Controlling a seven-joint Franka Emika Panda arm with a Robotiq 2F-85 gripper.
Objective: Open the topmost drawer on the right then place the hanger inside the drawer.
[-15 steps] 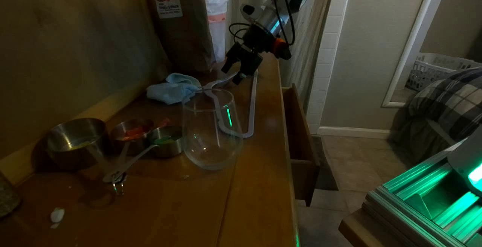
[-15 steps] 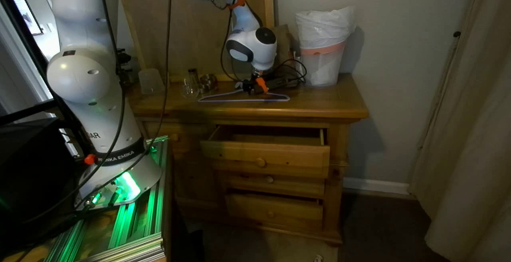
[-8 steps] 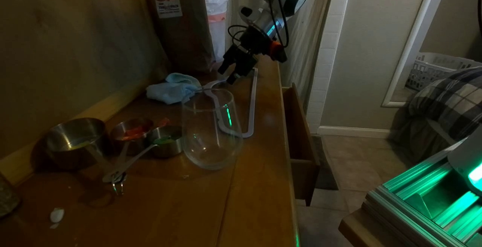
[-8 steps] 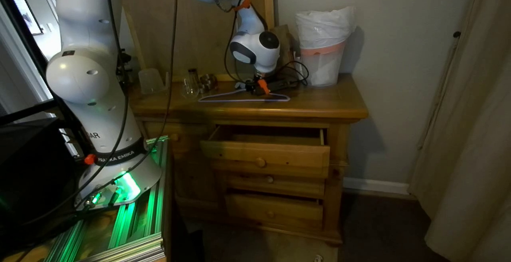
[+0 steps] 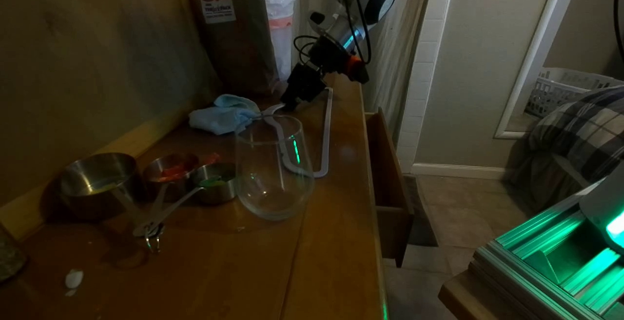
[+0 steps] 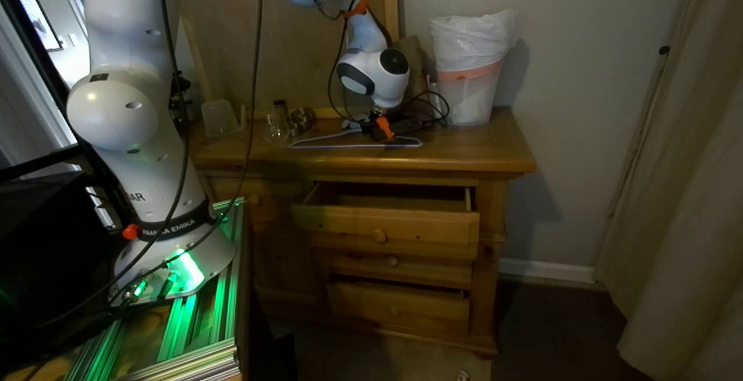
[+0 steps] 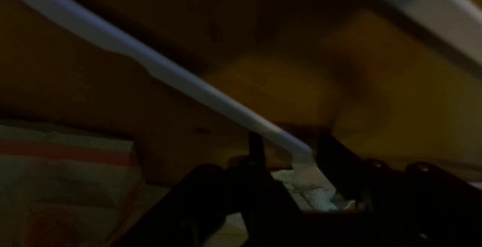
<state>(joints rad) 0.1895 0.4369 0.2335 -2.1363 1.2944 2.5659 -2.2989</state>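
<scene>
The pale lavender hanger (image 5: 325,134) lies flat on the wooden dresser top, and in the other direction its long bar (image 6: 354,146) runs along the front edge. My gripper (image 5: 291,105) is down at the hanger's upper arm, close to the hook end. In the wrist view the hanger (image 7: 211,92) passes between the dark fingers of my gripper (image 7: 290,139). The jaws are partly drawn together; a gap shows on one side of the hanger, which lies nearer the other finger. The topmost right drawer (image 6: 429,233) stands pulled out below the dresser top.
A clear glass (image 5: 275,188) stands near the hanger, with metal measuring cups (image 5: 214,193) beyond it. A blue cloth (image 5: 219,119) lies by the hook. Behind are a paper bag (image 5: 239,42) and a lined bin (image 6: 470,90). The bottom drawer (image 6: 424,311) is slightly out.
My gripper has moved down and toward the hook end of the hanger, and its jaws have narrowed from wide around it. The hanger and drawer look unmoved.
</scene>
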